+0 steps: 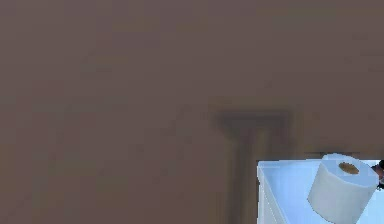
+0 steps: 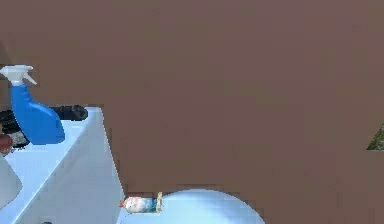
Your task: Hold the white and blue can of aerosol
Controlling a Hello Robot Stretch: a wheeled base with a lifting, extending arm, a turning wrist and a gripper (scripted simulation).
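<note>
Item 1: can (image 2: pixel 140 205), small, white w/ blue and reddish marks, low in the arm side view, between the foot of white unit (image 2: pixel 75 170) and a round white form (image 2: pixel 205 205). Label print too small to read.
Item 2: spray bottle (image 2: pixel 35 115), blue, white trigger, upright on the unit top; no legible writing. Dark object (image 2: pixel 68 112) just beside it.
Item 3: paper roll (image 1: pixel 343 187), white, brown core, on white unit in the forward view.
Tool: state can't be told; can's place rel. to tool can't be told.
Backdrop: brown wall (image 2: pixel 230 80).
</note>
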